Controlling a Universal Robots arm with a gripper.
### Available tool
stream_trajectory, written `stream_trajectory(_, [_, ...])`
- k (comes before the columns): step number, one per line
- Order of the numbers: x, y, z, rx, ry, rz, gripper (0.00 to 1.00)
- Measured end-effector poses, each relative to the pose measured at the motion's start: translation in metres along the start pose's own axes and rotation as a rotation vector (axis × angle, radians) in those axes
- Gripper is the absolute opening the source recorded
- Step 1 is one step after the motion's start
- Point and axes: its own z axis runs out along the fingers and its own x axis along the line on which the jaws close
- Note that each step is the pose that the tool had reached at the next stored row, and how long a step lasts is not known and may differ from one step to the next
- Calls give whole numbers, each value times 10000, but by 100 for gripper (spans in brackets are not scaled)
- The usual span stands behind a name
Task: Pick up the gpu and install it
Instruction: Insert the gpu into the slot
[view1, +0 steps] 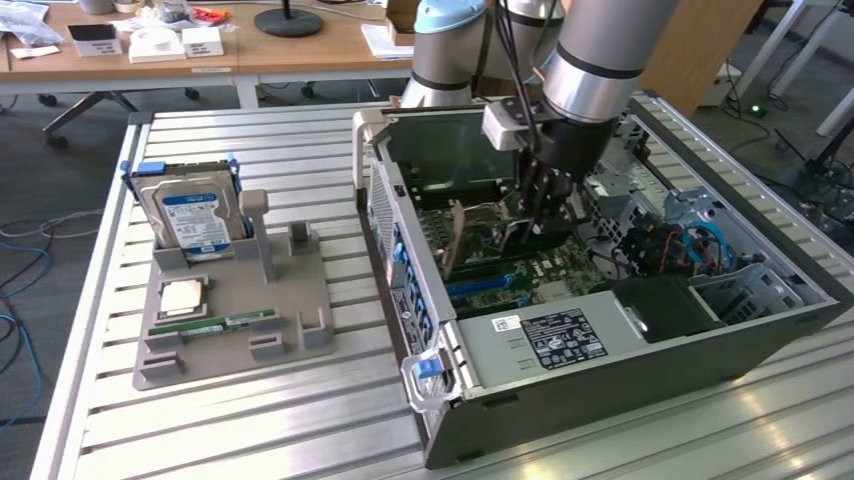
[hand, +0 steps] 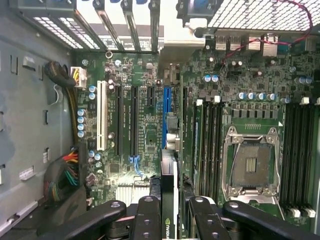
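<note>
The end effector (hand: 175, 222) is down inside the open PC case (view1: 641, 370). It is part-closed but opening, w/ its black fingers (hand: 148, 220) at the two flat faces of the gpu (hand: 168, 190). So the gpu is between the fingers, not on the bench (view1: 267, 440), over the mobo (hand: 145, 100) in the middle of the case.

Why held this way (my read):
- The card was gripped edge-on, w/ its long edge toward the board, so the connector side faces the slots.
- Squeezing the flat faces should stop a thin card from twisting.
- The card's line runs approx along the blue PCIe slot (hand: 166, 115), which looks like the target. That slot runs toward the case wall w/ the slot covers (hand: 127, 25), where the card's bracket end would have to sit.
- Can't tell if the connector edge touches the slot yet. The card reads as above it, not seated.

Why the layout (also judgement):
- The case lies on its side, panel off, taking most of the bench on the exterior view's right. That lets the arm come straight down onto the mobo.
- The grey fixture tray (view1: 227, 300) sits near the bench edge on the exterior view's left, well apart from the case.
- The tray keeps the HDD (view1: 198, 215) upright and the RAM stick (view1: 214, 325) on its long edge in holders, prob. for repeatable picks.

The CPU socket (hand: 252, 167) lies to one side of the card's line, well clear of the fingers.
</note>
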Motion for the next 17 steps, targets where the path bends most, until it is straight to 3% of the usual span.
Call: stream_trajectory(17, [2, 74, 57, -1, 1, -2, 27])
